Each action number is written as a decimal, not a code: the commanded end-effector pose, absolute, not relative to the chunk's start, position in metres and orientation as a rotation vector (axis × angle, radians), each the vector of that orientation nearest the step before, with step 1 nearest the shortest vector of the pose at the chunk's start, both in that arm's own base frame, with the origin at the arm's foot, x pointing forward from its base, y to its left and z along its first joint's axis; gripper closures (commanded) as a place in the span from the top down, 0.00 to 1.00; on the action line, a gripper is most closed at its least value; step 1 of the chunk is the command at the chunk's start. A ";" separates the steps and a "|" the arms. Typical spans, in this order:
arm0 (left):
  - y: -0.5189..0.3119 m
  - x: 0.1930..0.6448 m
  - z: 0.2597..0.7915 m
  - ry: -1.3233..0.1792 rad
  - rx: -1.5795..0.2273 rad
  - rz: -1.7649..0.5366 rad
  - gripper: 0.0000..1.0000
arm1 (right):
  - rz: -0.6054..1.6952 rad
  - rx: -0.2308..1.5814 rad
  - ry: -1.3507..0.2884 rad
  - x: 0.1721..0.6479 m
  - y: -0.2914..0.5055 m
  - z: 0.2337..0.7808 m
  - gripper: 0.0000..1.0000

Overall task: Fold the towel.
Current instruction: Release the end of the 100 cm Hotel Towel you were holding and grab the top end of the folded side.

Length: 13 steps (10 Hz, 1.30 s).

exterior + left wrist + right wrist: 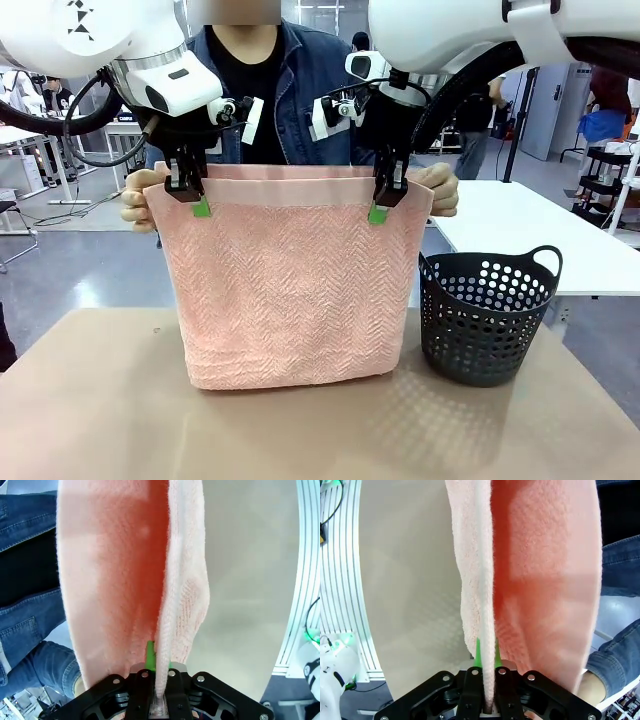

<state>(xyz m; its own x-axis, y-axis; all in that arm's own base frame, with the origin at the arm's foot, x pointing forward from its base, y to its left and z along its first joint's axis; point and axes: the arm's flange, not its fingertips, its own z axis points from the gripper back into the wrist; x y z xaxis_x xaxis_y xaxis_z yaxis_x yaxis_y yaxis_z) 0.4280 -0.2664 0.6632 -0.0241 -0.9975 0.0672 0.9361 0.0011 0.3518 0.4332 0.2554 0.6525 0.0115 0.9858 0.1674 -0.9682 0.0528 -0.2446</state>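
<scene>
1. Green-padded fingers (149, 654) of the left gripper (201, 207) are pinched tight on the towel (285, 300), on its smooth top band.
2. Right gripper (379, 211) is likewise clamped on that band, farther along.
3. Just outside each gripper, a person's hand (138, 197) and the other hand (443, 188) hold the top corners.
4. Towel hangs doubled, its lower fold reaching the tabletop (100, 400) near the middle.
5. Dark basket (485, 325) stands just beside it, toward the tabletop's far right corner.

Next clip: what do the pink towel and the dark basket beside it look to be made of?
The towel looks like soft terry cloth, probably cotton: fuzzy pile, a herringbone weave, and a smoother flat band near its top edge. The basket looks like matte dark moulded plastic, with even rows of round holes and a thin looped handle. The exact fibre or plastic cannot be told.
</scene>
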 end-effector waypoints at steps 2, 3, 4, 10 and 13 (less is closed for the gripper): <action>-0.266 0.429 0.666 -0.337 0.233 -1.565 0.00 | 1.527 -0.077 -0.325 0.433 0.255 0.653 0.00; -0.266 0.429 0.666 -0.337 0.233 -1.565 0.00 | 1.527 -0.077 -0.325 0.433 0.255 0.653 0.00; -0.266 0.429 0.666 -0.337 0.233 -1.565 0.00 | 1.527 -0.077 -0.325 0.433 0.255 0.653 0.00; -0.266 0.429 0.666 -0.337 0.233 -1.565 0.00 | 1.527 -0.077 -0.325 0.433 0.255 0.653 0.00; -0.266 0.429 0.666 -0.337 0.233 -1.565 0.00 | 1.527 -0.077 -0.325 0.433 0.255 0.653 0.00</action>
